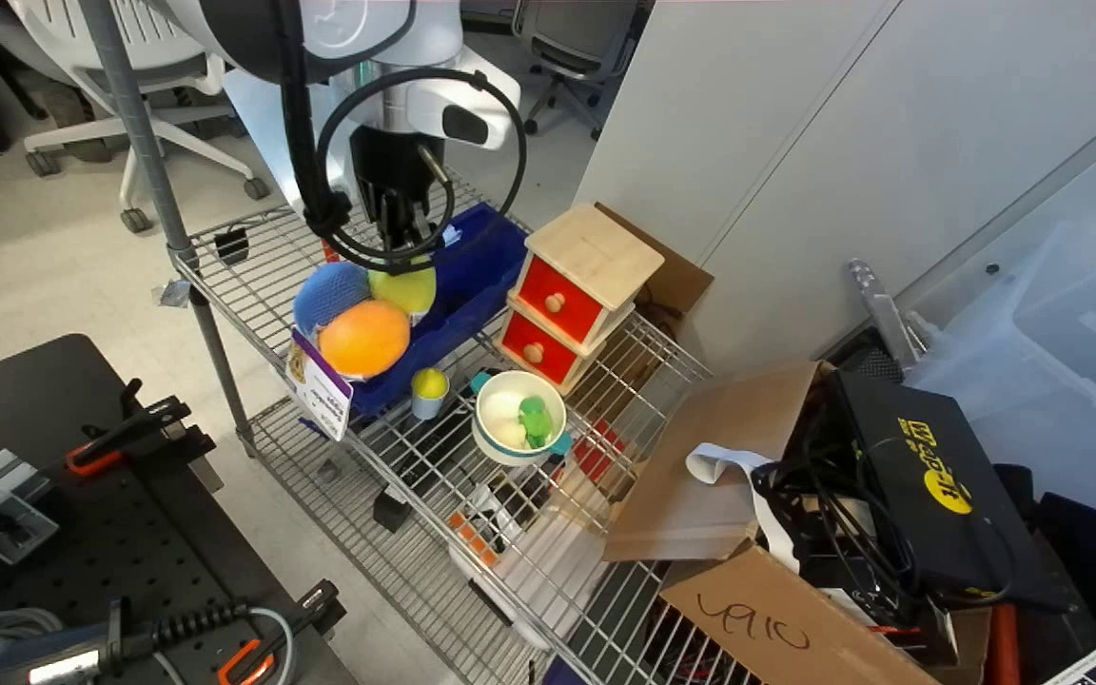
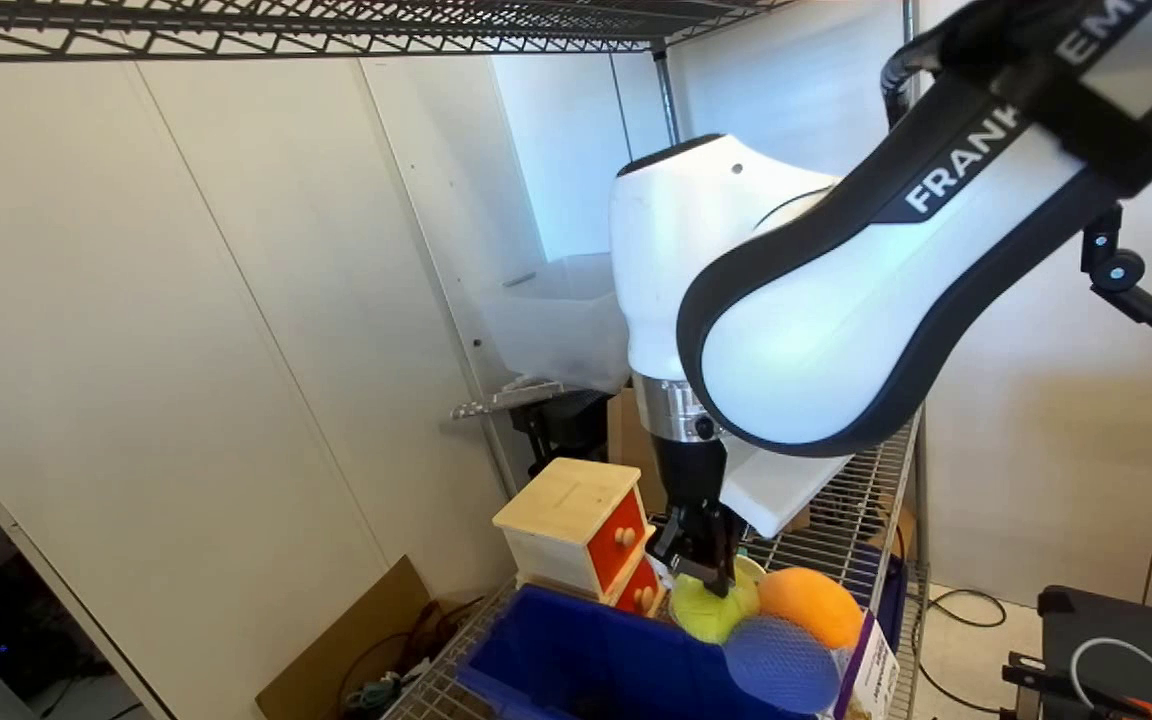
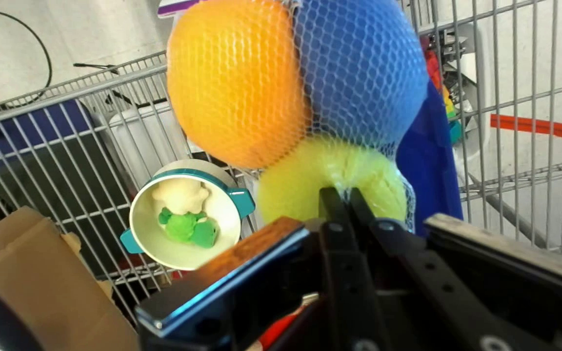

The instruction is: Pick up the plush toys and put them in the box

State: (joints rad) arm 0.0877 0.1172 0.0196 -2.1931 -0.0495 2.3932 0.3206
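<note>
Behind the pincer (image 3: 344,193), part-hidden yellow toy (image 3: 331,166).

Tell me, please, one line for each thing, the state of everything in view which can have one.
Yellow toy, netted, pinched
Gripper, shut on that toy or its net
Orange toy, netted
Blue toy, netted
Box, open-topped
Upper drawer, shut
Lower drawer, shut
Bowl, upright, lidless, holding a green figure and a cream figure
Cup, upright, contents unclear
Carton, open
</note>
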